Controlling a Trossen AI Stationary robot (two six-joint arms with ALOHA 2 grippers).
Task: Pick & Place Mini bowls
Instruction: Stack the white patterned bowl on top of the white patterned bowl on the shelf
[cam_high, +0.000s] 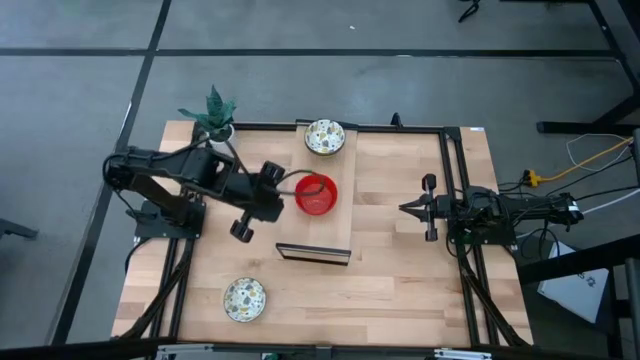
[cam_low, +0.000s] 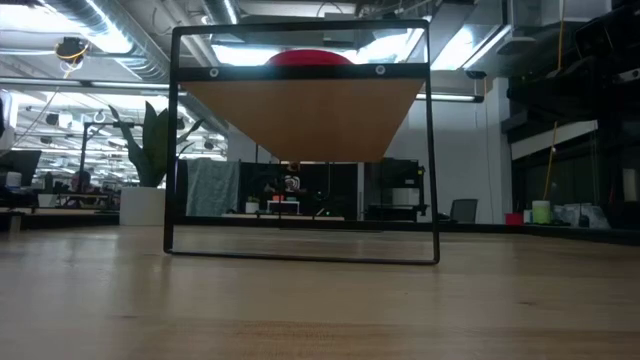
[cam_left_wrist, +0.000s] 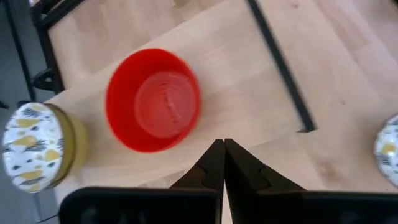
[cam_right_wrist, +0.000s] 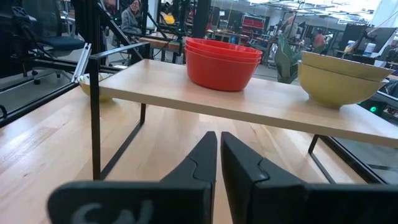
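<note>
Both arms are dark and jointed, each tool (cam_left_wrist: 224, 163) ending in two black notched fingers.

Open-plan robotics lab or workshop, by the look of it.
High ceiling with bare ducts (cam_low: 110, 40) and strip lights; rows of desks and equipment behind the wooden table (cam_low: 320, 310). Seated person (cam_right_wrist: 132, 15) at a far bench, office chair (cam_right_wrist: 59, 42) nearby. Grey concrete floor (cam_high: 330, 80) around the table, loose cables (cam_high: 590, 150) trailing off one side.
</note>
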